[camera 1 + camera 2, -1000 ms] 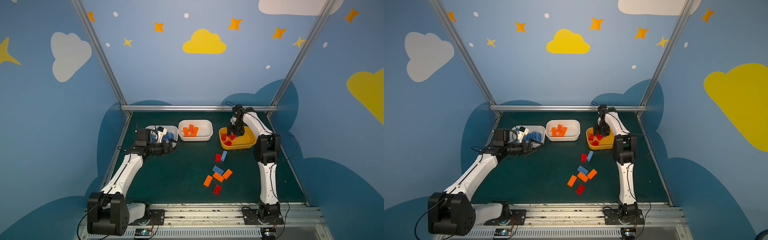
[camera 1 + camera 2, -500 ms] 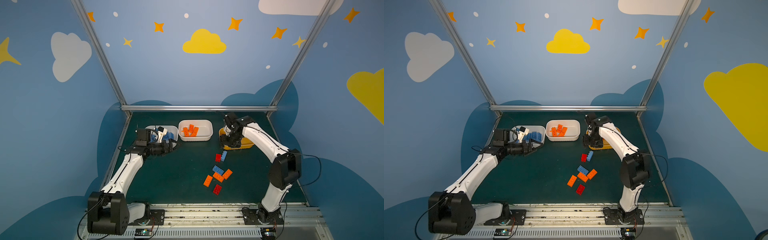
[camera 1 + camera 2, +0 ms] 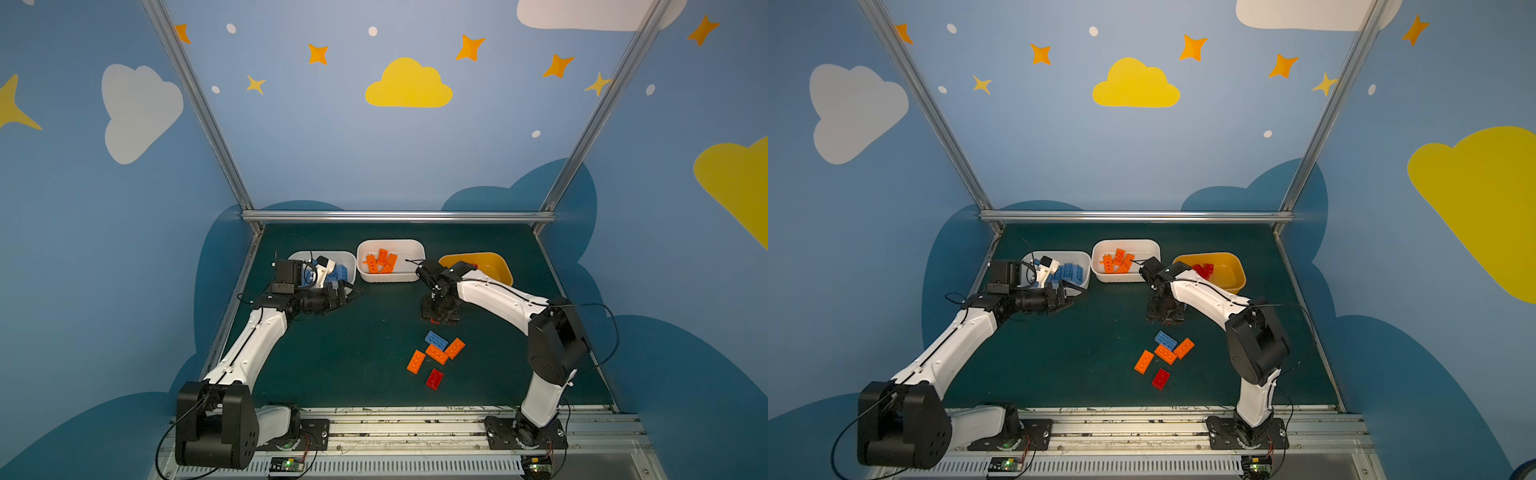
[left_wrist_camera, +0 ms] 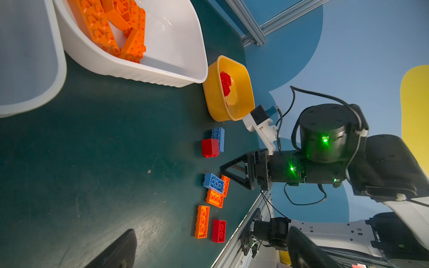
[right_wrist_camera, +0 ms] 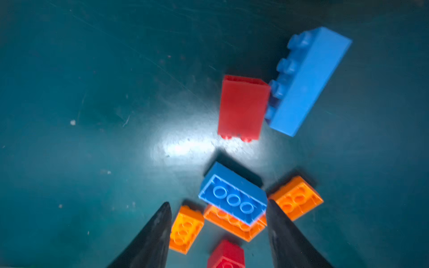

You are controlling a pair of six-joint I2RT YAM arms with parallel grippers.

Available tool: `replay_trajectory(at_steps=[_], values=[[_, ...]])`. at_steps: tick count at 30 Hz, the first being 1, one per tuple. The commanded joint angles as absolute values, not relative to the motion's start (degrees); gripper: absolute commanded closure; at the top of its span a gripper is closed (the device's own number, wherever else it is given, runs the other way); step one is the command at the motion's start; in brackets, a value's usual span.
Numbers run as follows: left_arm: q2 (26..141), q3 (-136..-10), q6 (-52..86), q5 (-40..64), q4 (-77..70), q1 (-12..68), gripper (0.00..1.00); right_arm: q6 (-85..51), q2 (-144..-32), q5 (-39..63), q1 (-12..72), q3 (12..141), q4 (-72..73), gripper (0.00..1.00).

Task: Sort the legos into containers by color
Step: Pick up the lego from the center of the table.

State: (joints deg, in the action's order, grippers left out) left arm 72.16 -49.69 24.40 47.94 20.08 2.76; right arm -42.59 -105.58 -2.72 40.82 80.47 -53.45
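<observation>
Right gripper [image 5: 218, 203]: fingers [image 5: 148, 239] spread, empty, over loose legos [image 3: 436, 353] mid-surface [image 4: 104, 150]. Red brick [image 5: 242, 108] on its side touches blue brick [image 5: 308, 83]. Recommend straddling red alone, clear of blue, then yellow tub [image 4: 213, 102]. Left gripper [image 3: 348, 291] spread, empty.

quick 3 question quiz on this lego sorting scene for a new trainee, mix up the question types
1. True or false: the yellow tub holds blue pieces.
2. How many loose bricks lie on the mat? A four, B seven, C ten.
3. Fill in: the upside-down blue brick leans partly on an ___ one.

Key
1. False. It holds red bricks.
2. B. The left wrist view shows all seven.
3. Orange: the orange brick lies under it.
</observation>
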Motion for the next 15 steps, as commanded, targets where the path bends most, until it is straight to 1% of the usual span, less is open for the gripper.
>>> replay_trajectory(at_steps=[1,7,15], values=[[71.5,-49.1,23.2,47.8,20.4,2.8,0.01,-44.9,-108.5,-6.2,40.8,81.3,-50.8,0.38],[71.4,-49.0,22.8,47.5,20.9,2.8,0.00,-45.6,-112.9,-7.2,40.8,82.9,-51.9,0.38],[71.5,-48.9,22.6,47.3,21.0,2.8,0.00,-44.6,-115.2,-7.6,39.2,83.3,-49.1,0.41]])
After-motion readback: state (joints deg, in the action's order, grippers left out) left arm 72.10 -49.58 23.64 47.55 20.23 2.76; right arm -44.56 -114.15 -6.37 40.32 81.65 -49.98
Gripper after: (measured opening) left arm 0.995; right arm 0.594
